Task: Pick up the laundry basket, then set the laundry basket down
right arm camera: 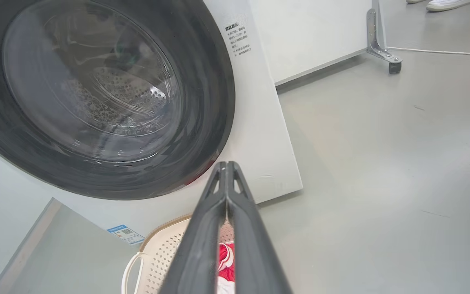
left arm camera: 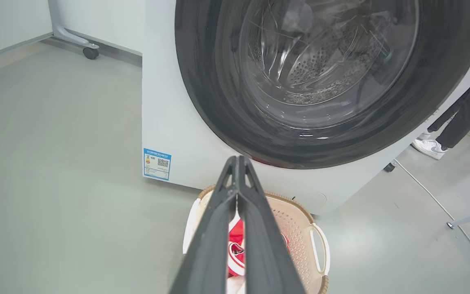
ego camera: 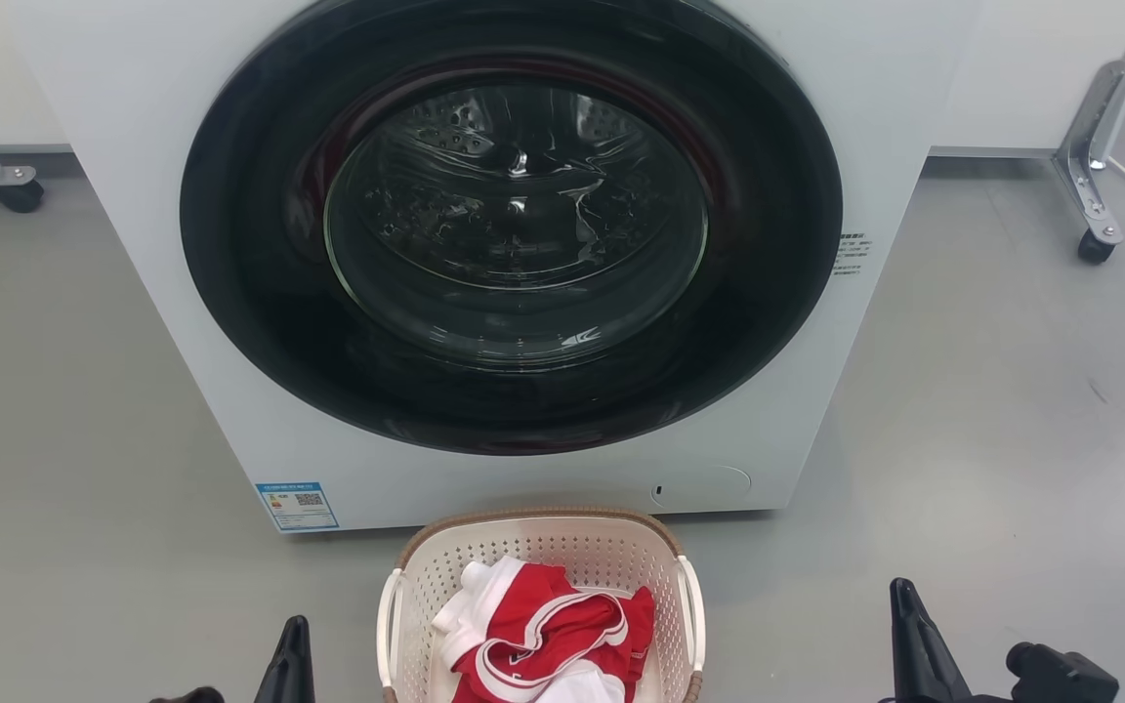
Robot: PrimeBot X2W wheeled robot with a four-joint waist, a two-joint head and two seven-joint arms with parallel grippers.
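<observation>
Left gripper point(left arm camera: 238, 163) is showing its two dark fingers pressed together at the tips, gripping nothing; right gripper point(right arm camera: 227, 166) is presenting likewise, closed and empty. Both are hanging clear of the laundry basket point(ego camera: 543, 547), which is sitting on the grey floor point(ego camera: 963, 439) between them, just in front of the washing machine point(ego camera: 133, 244), and is carrying a red-and-white garment point(ego camera: 543, 635). A blue label point(ego camera: 296, 505) bearing a QR code is sitting at the machine's lower corner, and small print point(ego camera: 853, 254) is running beside the door; neither is reading legibly.
</observation>
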